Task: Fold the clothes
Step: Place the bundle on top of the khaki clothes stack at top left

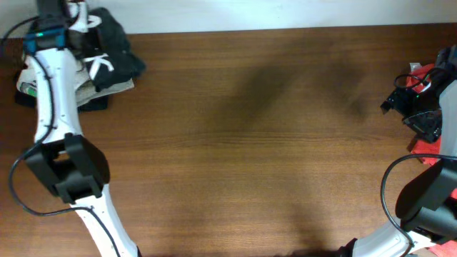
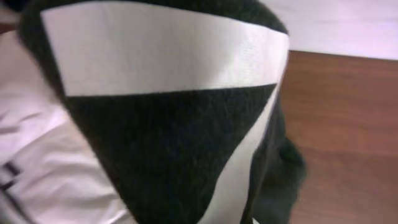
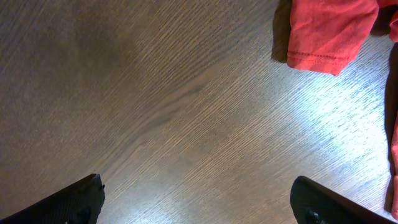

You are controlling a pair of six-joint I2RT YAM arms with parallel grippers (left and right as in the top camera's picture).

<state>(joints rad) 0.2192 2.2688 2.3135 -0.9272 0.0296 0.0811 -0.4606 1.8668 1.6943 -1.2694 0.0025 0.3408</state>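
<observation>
The black T-shirt (image 1: 118, 53) with white lettering hangs from my left gripper over a pile at the table's far left corner. In the left wrist view its black cloth (image 2: 174, 143) with broad white bands fills the frame at very close range. My left gripper (image 1: 63, 16) is over the pile at the shirt's left side. Its fingers hold the shirt's cloth. My right gripper (image 3: 199, 205) is open and empty, low over bare wood at the table's right edge; it also shows in the overhead view (image 1: 400, 100).
Other garments lie under the black shirt: pale cloth (image 1: 107, 87) and a white piece (image 2: 37, 162). A red garment (image 3: 329, 31) lies by the right gripper at the right edge (image 1: 426, 71). The brown wooden table (image 1: 250, 143) spans between both arms.
</observation>
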